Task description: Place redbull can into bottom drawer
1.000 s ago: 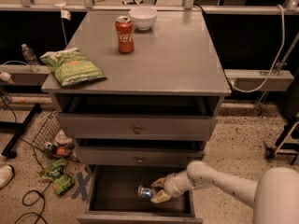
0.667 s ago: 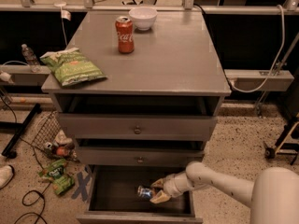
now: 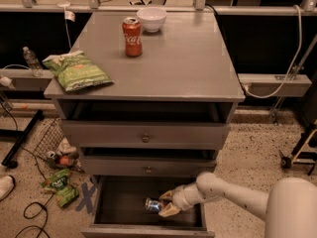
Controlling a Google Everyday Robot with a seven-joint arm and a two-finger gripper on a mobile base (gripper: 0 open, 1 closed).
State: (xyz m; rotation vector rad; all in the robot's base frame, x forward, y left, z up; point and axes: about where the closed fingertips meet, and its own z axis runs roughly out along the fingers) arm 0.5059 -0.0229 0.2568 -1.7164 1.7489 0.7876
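The redbull can [image 3: 153, 205] lies on its side inside the open bottom drawer [image 3: 148, 229], over the dark interior near the middle. My gripper [image 3: 167, 204] reaches into the drawer from the right. Its tan fingers [image 3: 170, 211] open around the can's right end, one above and one below. The white arm [image 3: 233, 198] stretches from the lower right corner to the drawer. Only the can's left, silver-and-blue end shows past the fingers.
A red cola can [image 3: 132, 36], a white bowl [image 3: 151, 19] and a green chip bag [image 3: 77, 71] are on the cabinet top. The two upper drawers [image 3: 145, 133] are slightly pulled out. Litter and a wire basket [image 3: 54, 148] lie on the floor at left.
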